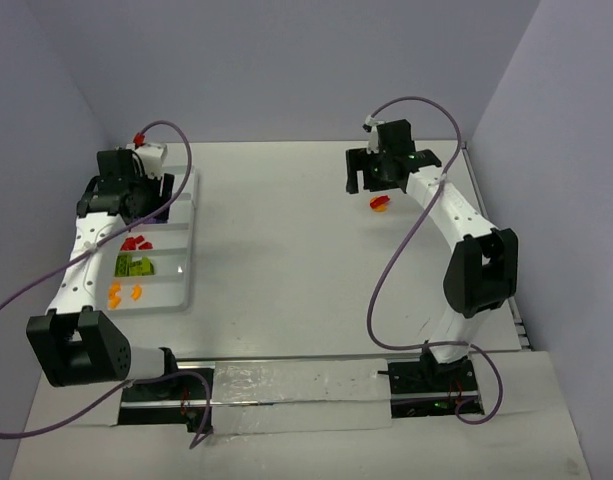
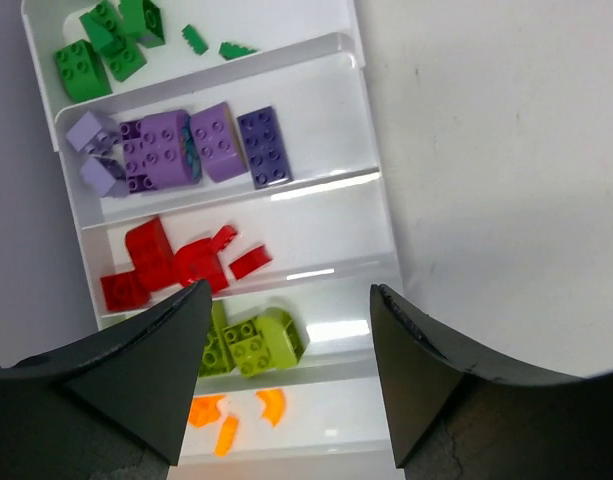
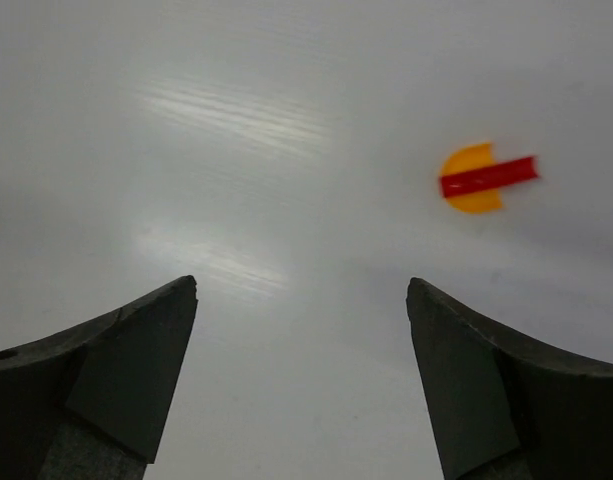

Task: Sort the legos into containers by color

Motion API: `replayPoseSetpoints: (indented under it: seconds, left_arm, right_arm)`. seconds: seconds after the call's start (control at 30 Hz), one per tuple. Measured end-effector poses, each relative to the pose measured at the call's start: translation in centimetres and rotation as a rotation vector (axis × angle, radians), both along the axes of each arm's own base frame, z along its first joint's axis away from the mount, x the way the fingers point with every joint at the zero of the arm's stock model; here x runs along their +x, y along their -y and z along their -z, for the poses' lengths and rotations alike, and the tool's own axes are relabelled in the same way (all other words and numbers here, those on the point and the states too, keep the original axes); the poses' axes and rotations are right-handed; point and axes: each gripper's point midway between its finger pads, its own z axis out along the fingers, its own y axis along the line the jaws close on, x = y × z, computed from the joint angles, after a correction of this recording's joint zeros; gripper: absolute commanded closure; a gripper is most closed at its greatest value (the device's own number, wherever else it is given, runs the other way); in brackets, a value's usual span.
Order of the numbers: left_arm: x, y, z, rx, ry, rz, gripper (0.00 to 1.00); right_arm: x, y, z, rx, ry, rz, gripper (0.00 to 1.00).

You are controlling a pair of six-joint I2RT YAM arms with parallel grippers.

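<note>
Legos are nearly all boxed up, folks, so let's take it from the big stuff down: the white table fills the floor, and on its left side sits the white tray, ridges splitting it into long compartments. Over that tray hangs the left gripper, fingers spread apart with nothing between them, looking down at a slant at the sorted rows. Across on the far right, the right gripper hovers above bare table, fingers wide apart too, holding nothing. Now the rows, from the left wrist view: dark green bricks in the top compartment, purple bricks in the next, red bricks below those, lime green bricks after that, orange pieces in the last. And two stragglers out on the table near the right gripper: an orange half-round with a red strip lying across it
</note>
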Motion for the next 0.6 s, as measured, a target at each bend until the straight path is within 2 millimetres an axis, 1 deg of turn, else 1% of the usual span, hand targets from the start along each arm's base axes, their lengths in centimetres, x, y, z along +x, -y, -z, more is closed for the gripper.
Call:
replayPoseSetpoints:
  seconds: [0.07,0.1,0.23,0.33,0.43,0.6]
  left_arm:
    - [0.7,0.6,0.3,-0.015,0.005,-0.020,0.29]
    - [0.9,0.7,0.6,-0.023,0.003,-0.030,0.29]
    - [1.6,1.1,1.8,-0.048,-0.018,-0.061,0.29]
    - [2.0,1.5,2.0,-0.062,-0.015,-0.070,0.29]
    - [2.2,2.0,2.0,-0.069,-0.007,-0.064,0.30]
    - [2.4,2.8,2.3,-0.077,-0.014,-0.050,0.29]
  right_arm:
    - [1.0,1.8,1.3,-0.073,-0.015,0.058,0.24]
    - [1.3,2.5,2.3,-0.101,-0.030,0.078,0.26]
    - [1.9,5.3,6.5,-0.169,-0.140,0.170,0.29]
    - [1.9,7.4,8.8,-0.202,-0.204,0.253,0.30]
    - [2.0,8.9,9.7,-0.229,-0.225,0.306,0.32]
    - [2.1,9.0,10.7,-0.246,-0.241,0.291,0.35]
